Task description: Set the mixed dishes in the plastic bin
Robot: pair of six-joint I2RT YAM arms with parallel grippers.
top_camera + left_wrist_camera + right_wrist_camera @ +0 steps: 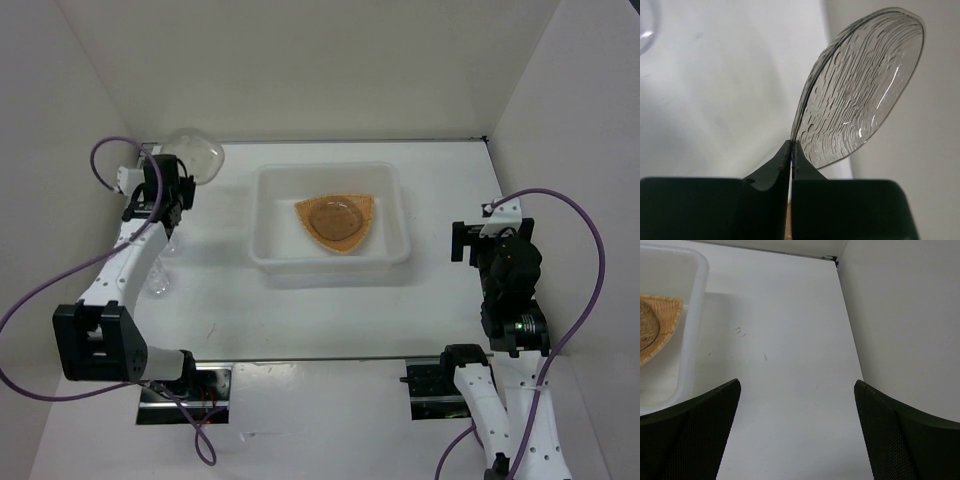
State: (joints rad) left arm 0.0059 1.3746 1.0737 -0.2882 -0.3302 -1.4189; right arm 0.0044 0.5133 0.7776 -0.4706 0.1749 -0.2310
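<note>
The white translucent plastic bin (330, 268), rectangular with rounded corners, sits mid-frame in the top view. Inside it lies the tan plate (367, 210), a woven-look rounded triangle, with a round translucent saucer (335, 220) resting on it. At upper left, the left gripper (791, 152) is pinched tight on the rim of a second saucer (860, 90), which is ripple-textured, tilted on edge and lifted. A clear cup (158, 284) shows faintly beside that arm. The right gripper (797, 430) stands wide apart, empty, at the right of the frame.
</note>
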